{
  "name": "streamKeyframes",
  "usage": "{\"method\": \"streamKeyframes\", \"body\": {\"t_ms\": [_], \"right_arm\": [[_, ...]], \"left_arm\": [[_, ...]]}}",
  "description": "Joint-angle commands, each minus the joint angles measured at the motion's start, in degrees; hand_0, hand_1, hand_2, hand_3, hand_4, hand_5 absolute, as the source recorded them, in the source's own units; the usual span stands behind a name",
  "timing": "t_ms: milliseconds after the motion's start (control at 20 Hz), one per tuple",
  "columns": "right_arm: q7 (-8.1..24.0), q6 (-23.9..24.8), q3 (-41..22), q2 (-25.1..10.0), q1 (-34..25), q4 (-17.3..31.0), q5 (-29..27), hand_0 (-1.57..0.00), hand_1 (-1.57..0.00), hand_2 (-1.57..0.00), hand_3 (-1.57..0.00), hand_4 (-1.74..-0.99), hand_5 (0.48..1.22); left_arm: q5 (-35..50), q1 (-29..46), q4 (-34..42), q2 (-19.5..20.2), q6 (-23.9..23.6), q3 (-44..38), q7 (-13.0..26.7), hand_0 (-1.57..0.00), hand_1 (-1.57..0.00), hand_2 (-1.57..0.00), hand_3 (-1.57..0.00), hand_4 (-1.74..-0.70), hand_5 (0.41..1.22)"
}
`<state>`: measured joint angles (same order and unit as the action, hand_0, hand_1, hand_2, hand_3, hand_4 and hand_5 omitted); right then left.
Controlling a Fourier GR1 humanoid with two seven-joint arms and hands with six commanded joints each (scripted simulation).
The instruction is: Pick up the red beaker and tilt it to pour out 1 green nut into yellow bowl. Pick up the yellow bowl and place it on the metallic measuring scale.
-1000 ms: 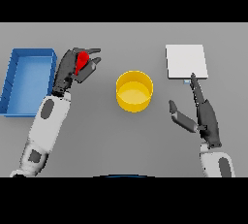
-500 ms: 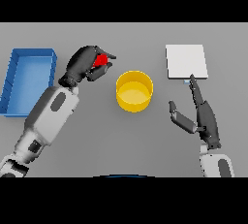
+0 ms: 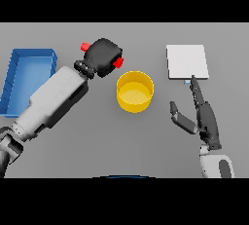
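Head view shows the left hand (image 3: 104, 57) gripping the red beaker (image 3: 118, 63), now swung right and tipped beside the yellow bowl (image 3: 134, 91), pouring seemingly underway, while the right hand (image 3: 204, 117) rests open.

A blue tray (image 3: 26, 80) with raised walls rests on the grey table (image 3: 97, 146), at the table's far-left side. Its long axis runs front to back, and its interior floor is blue.
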<state>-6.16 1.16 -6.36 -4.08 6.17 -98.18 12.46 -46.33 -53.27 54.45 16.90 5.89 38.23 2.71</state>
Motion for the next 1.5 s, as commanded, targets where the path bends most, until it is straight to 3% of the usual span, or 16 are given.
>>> {"method": "streamKeyframes", "body": {"t_ms": [0, 300, 550, 800, 1450], "right_arm": [[-0.14, -0.05, 0.09, -0.01, 0.2, 0.01, -0.15, 0.0, 0.0, 0.0, 0.0, -1.258, 0.697], [0.74, 0.88, 0.56, 0.6, -0.77, 0.44, -0.23, 0.0, 0.0, 0.0, 0.0, -1.209, 0.654], [-1.13, 1.55, -0.05, 0.61, 0.04, 1.04, 1.4, 0.0, 0.0, 0.0, 0.0, -1.191, 0.649], [-0.45, 2.0, 0.3, 0.98, 0.01, 0.31, 0.96, 0.0, 0.0, 0.0, 0.0, -1.179, 0.627], [0.4, 2.87, -0.27, 0.79, -0.1, -0.07, 2.86, 0.0, 0.0, 0.0, 0.0, -1.151, 0.634]], "left_arm": [[-1.52, -1.24, -1.42, 0.01, 1.14, 2.0, -0.79, -1.57, -1.57, -1.57, -1.57, -1.61, 1.206], [-5.92, -8.98, -6.08, -1.6, 8.23, 10.79, -2.3, -1.57, -1.57, -1.57, -1.57, -1.7, 1.217], [-9.97, -13.76, -8.37, -2.28, 11.97, 18.28, -2.88, -1.57, -1.57, -1.57, -1.57, -1.73, 1.22], [-13.73, -17.29, -11.25, -2.71, 10.29, 25.33, -6.65, -1.57, -1.57, -1.57, -1.57, -1.74, 1.221], [-20.9, -25.99, -14.47, -6.47, 9.83, 39.68, -7.72, -1.57, -1.57, -1.57, -1.57, -1.72, 1.221]]}}
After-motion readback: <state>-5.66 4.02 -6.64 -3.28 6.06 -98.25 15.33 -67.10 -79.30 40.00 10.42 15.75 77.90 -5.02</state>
